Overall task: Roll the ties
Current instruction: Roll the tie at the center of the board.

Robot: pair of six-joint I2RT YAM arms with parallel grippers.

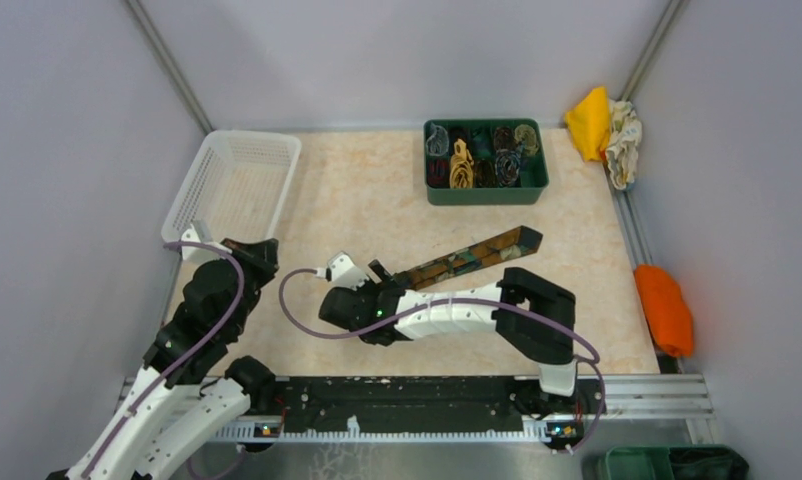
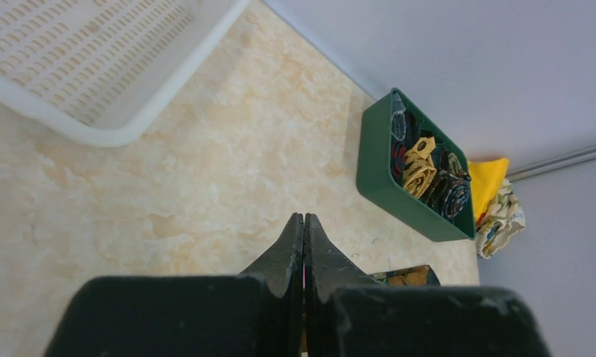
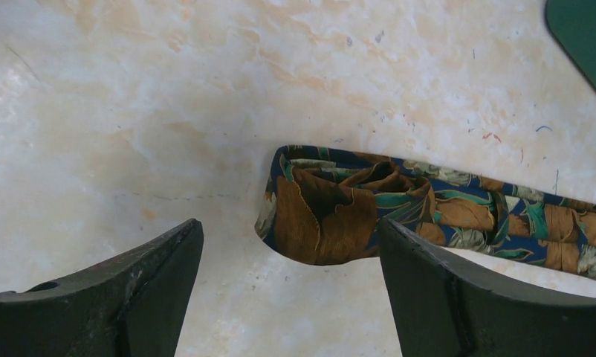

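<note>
Right wrist view shows me the right pincer (image 3: 289,238) with its jaws wide apart, holding nothing. The tie (image 3: 436,212), dark brown with gold and teal marks, lies flat on the table (image 3: 169,111). Its folded end (image 3: 317,219) sits in the gap between the two fingers (image 3: 131,290), closer to the finger on the picture's right. I cannot tell whether that finger touches the fabric. From the gap the tie runs away past this finger.

From the top view, the right pincer (image 1: 369,272) is at the tie's (image 1: 477,255) near end, and the strip goes away from it toward the bin (image 1: 485,195). Rolled ties (image 1: 482,155) fill this bin, well beyond the pincer.

The left pincer (image 1: 260,252) is apart from the tie, just beside the near corner of the basket (image 1: 289,165). In its own camera the left pincer (image 2: 304,219) has its jaws pressed together with nothing between them, above bare table, and the bin (image 2: 375,160) stands far ahead of its tips.
</note>
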